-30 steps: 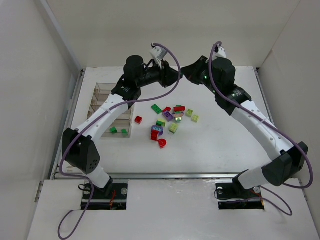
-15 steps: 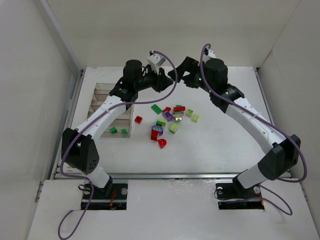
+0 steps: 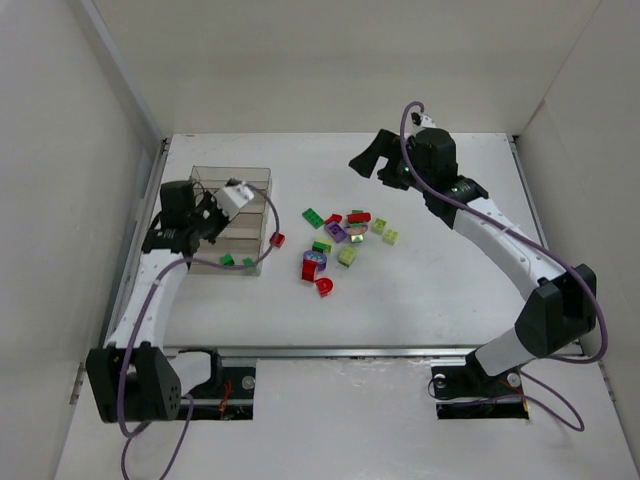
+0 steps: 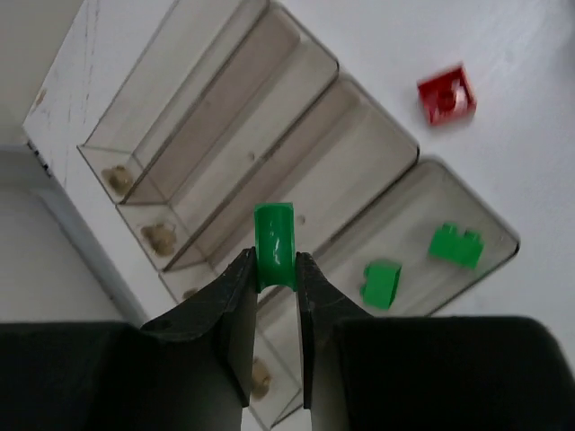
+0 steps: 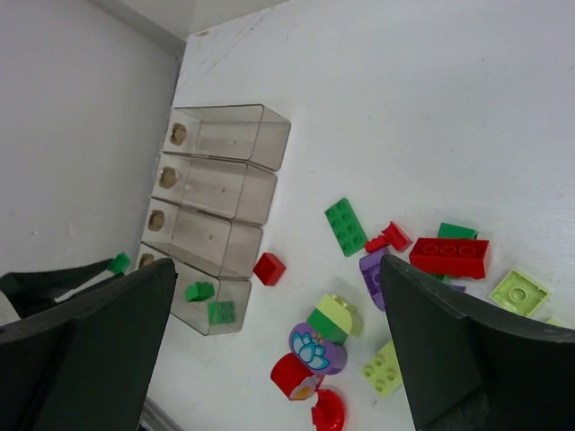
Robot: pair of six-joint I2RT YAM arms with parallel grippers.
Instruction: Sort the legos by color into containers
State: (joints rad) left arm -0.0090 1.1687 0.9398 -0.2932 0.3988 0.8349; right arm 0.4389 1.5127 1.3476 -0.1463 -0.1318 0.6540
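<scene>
Green brick [image 4: 274,235] pinched upright in my left claw [image 4: 274,262], hanging above the clear box [image 4: 359,144] at the left of the counter [image 3: 450,300]. The box has four long rows side by side, each running left to right. In the nearest row [image 4: 409,211] lie two green bricks [image 4: 455,244]. My brick seems to hang over the neighbouring row or their shared wall, so the green row lies slightly toward my base. My right claw [image 3: 365,165] is spread wide, holding nothing, above the far counter, well apart from the box. Loose bricks [image 3: 340,235] lie between the arms; the left arm is nearer the box.
</scene>
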